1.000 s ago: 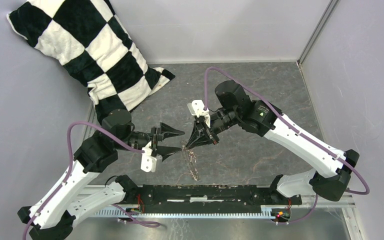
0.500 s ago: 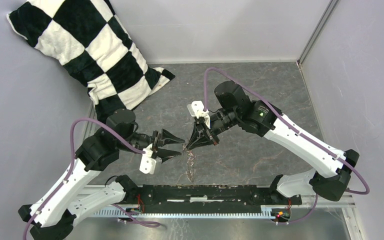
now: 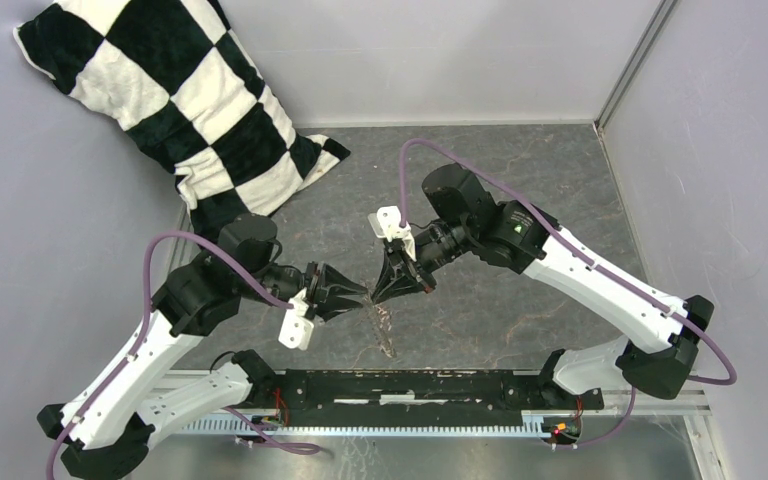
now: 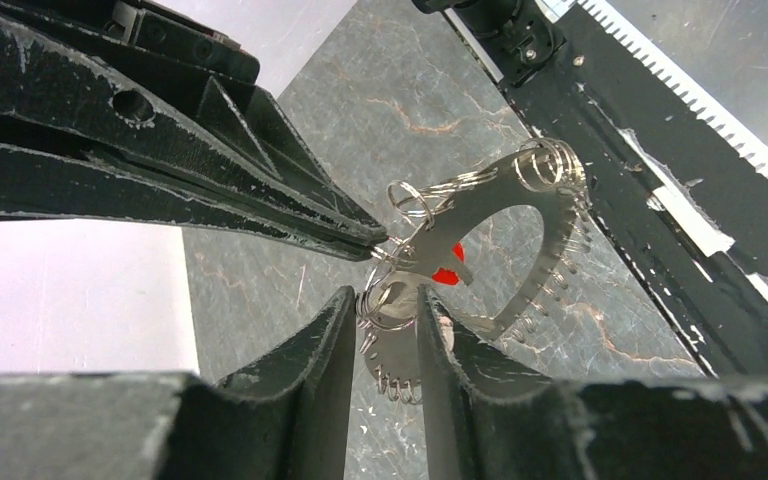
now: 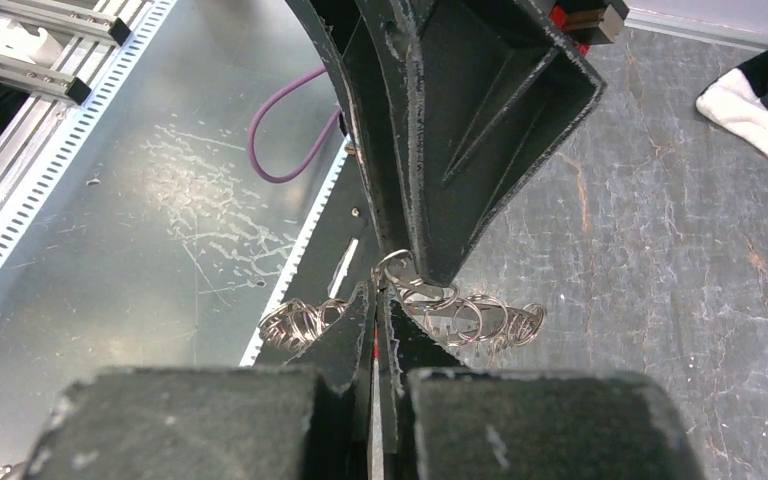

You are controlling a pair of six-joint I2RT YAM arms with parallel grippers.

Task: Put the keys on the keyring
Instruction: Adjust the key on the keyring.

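Note:
The keyring [image 3: 385, 328], a chain of small silver rings with a red tag [image 4: 447, 276], hangs above the grey table between both grippers. My right gripper [image 3: 373, 297] is shut on its top by the red tag, which shows as a red sliver between its fingers [image 5: 375, 290]. My left gripper [image 3: 358, 296] has its fingers closed in around one ring and a small rounded grey metal piece [image 4: 392, 300]. I cannot tell whether that piece is the key. The band of rings [image 5: 480, 318] curves down below both tips.
A black-and-white checked pillow [image 3: 190, 100] leans in the far left corner. A black rail [image 3: 410, 388] and a metal strip run along the near edge under the keyring. Grey walls close in the left, back and right sides.
My left gripper has stayed close to the keyring and its jaws have narrowed from wide open to closed around a ring. The right gripper has held the keyring almost still.

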